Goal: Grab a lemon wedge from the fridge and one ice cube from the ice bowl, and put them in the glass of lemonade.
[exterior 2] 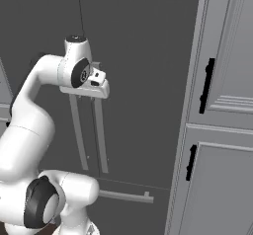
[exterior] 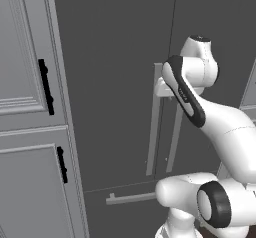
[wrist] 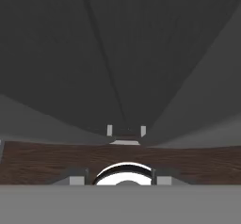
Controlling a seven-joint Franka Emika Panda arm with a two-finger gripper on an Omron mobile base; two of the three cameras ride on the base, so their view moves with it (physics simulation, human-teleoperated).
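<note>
Pincer (exterior 2: 99, 83): I am seeing it held out in front of the fridge, clear of the doors and the two bar handles; I cannot tell whether its jaws are parted or closed.
Fridge (exterior: 115, 82): dark grey doors are standing shut directly ahead of the pincer, the seam between them running up behind it.
Handles (exterior: 153, 127): two pale bars are hanging straight down from below the pincer, side by side; the left bar's top (exterior: 157, 72) is showing just beside the hand in the left base view.
Drawer handle (exterior 2: 126, 196): a horizontal pale bar is lying well below the pincer, across the lower drawer.
Cabinets (exterior: 25, 107): light grey panelled doors with black pulls (exterior: 46, 87) are flanking the fridge, well apart from the pincer on both sides.
Floor (wrist: 47, 164): in the hand view I am looking down the door face at a dark wood band far beneath the pincer.
</note>
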